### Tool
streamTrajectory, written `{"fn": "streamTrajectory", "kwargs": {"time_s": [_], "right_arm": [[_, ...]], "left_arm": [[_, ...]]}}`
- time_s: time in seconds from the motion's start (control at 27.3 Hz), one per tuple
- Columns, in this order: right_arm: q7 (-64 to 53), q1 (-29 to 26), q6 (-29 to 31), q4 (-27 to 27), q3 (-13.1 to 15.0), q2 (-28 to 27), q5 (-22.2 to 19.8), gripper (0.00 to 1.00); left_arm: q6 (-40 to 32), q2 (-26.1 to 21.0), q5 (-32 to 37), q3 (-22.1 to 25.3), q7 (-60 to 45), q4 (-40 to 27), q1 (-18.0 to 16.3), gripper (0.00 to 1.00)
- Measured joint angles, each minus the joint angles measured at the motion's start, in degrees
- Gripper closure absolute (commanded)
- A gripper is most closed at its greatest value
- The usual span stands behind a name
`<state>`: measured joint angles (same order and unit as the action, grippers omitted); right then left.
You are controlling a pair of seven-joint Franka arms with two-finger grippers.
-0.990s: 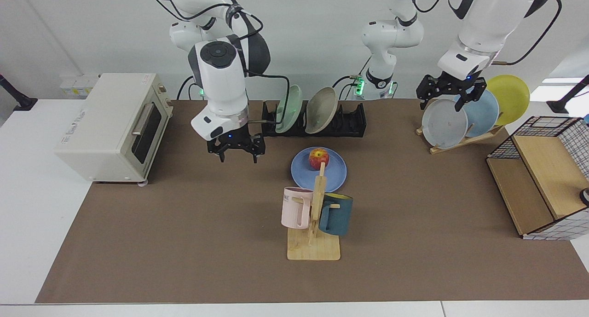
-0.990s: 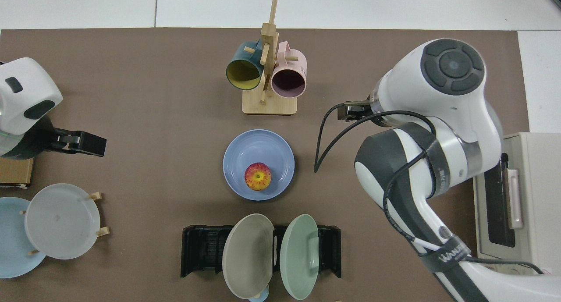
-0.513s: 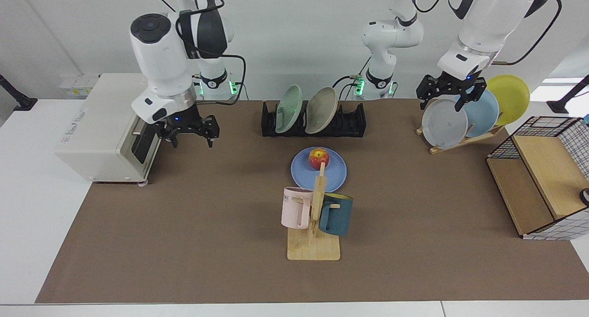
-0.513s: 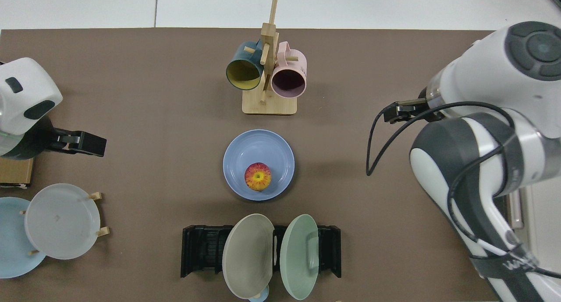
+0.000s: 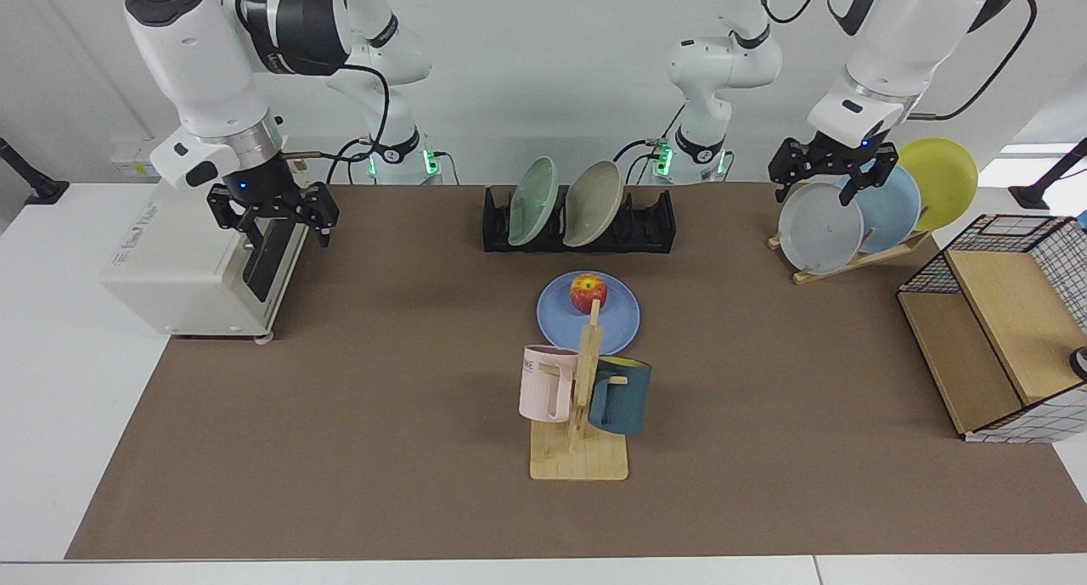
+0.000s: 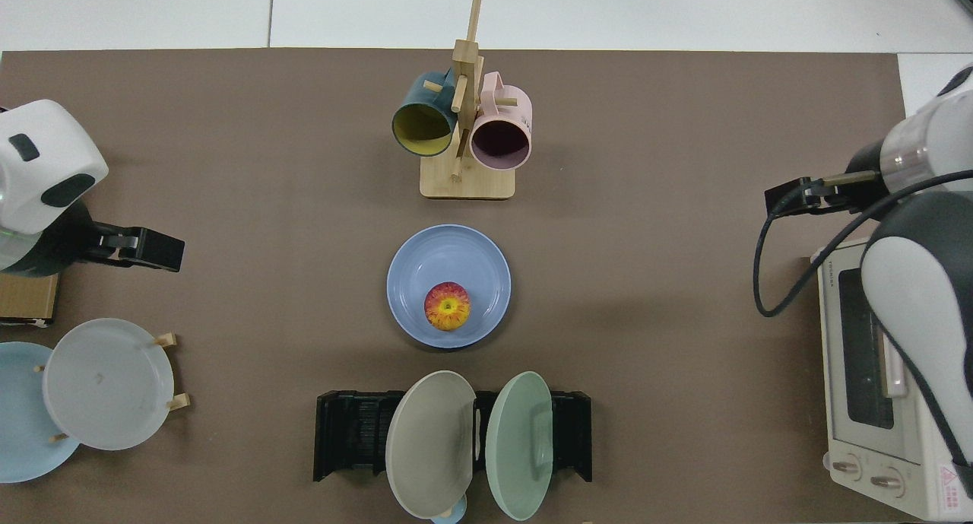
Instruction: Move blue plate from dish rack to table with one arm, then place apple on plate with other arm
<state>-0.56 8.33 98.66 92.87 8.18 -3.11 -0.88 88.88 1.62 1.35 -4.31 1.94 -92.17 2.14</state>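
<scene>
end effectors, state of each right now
Left end effector: open, empty, by the grey plate.
Right end effector: open, empty, over the oven.

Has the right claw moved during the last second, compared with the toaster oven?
Yes. The right claw has pulled away from the blue plate and now hangs open in front of the toaster oven.

table (image 5: 340, 449): matt brown covering, smooth
blue plate (image 5: 616, 317): matt, smooth
apple (image 5: 588, 292): slight sheen on skin
dish rack (image 5: 654, 228): black, plastic-looking
mug stand (image 5: 579, 458): pale bare wood
toaster oven (image 5: 170, 254): cream casing, satin finish
</scene>
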Motion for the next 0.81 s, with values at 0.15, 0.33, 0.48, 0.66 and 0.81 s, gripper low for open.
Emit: {"fn": "streamTrajectory", "kwargs": {"time_s": [0.15, 0.33, 0.48, 0.66, 0.81], "right_arm": [[0.00, -1.30, -0.06, 0.00, -0.88, 0.00, 0.16, 0.00], [0.01, -3.72, -0.19, 0.00, -3.52, 0.00, 0.21, 0.00], [0.02, -4.52, -0.29, 0.00, -4.54, 0.00, 0.23, 0.00], [0.38, -4.56, -1.15, 0.01, -4.83, 0.07, 0.28, 0.00], [0.85, -4.56, -2.07, 0.01, -5.06, 0.22, 0.29, 0.00]], "left_arm": [[0.00, 0.00, 0.00, 0.00, 0.00, 0.00, -0.01, 0.00], [0.00, 0.01, 0.00, 0.00, 0.00, 0.00, -0.01, 0.00], [0.00, 0.01, 0.00, 0.00, 0.00, 0.00, -0.01, 0.00], [0.00, 0.05, 0.00, 0.00, 0.00, 0.00, -0.02, 0.00], [0.00, 0.08, 0.00, 0.00, 0.00, 0.00, -0.02, 0.00]]}}
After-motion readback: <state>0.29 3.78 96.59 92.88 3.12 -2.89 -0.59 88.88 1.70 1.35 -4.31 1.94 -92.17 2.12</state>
